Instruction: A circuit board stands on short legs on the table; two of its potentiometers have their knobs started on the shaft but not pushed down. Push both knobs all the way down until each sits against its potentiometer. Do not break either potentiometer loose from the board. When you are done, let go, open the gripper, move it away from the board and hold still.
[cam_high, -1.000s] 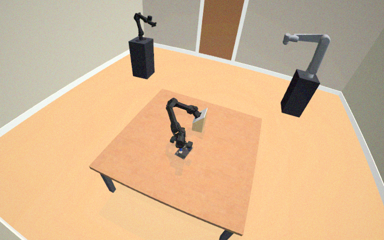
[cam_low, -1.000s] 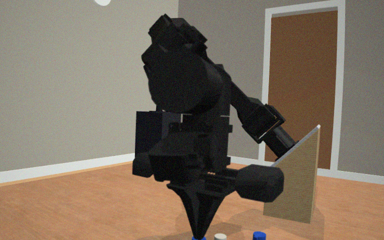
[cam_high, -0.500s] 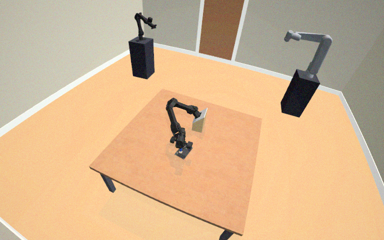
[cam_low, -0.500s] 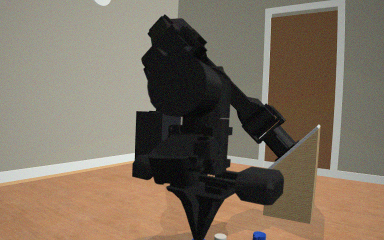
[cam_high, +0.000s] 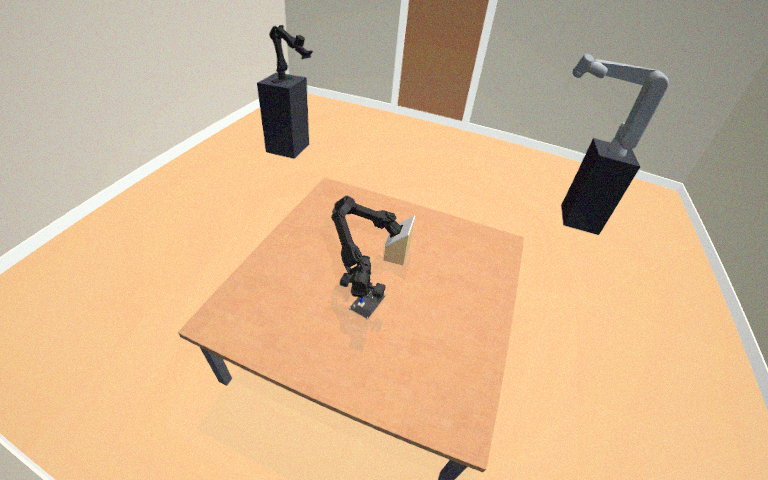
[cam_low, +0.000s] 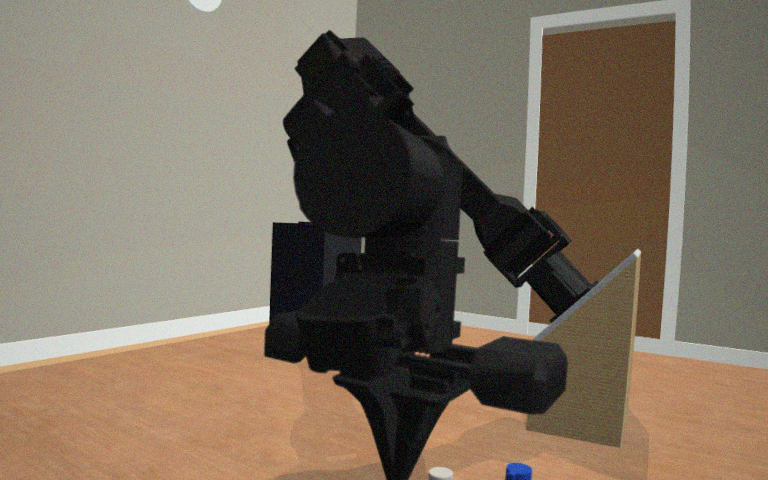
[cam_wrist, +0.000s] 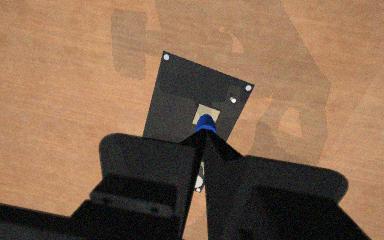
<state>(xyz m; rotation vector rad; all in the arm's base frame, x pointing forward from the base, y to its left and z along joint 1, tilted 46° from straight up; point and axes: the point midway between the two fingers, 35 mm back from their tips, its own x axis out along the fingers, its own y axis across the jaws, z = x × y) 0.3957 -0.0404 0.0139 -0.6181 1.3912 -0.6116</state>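
The dark circuit board (cam_high: 371, 308) (cam_wrist: 175, 80) stands on the table under my gripper. My gripper (cam_low: 398, 477) (cam_wrist: 205, 134) is shut and points down, its tips on or just above one blue knob (cam_wrist: 205, 121). That knob sits over a beige potentiometer base (cam_wrist: 199, 110) and is not seen at the tips in the exterior view. A second blue knob (cam_low: 518, 470) stands to the right at the bottom edge of that view, with a whitish round top (cam_low: 440, 473) between it and the fingertips. The shafts and the knobs' lower ends are hidden, so their depth cannot be told.
A slanted panel on a tan block (cam_high: 395, 249) (cam_low: 594, 362) stands behind the board, at the arm's base. White dots mark the board's corners, and a small white post (cam_wrist: 233, 100) stands near its right edge. Two other arms stand on dark pedestals away from the table.
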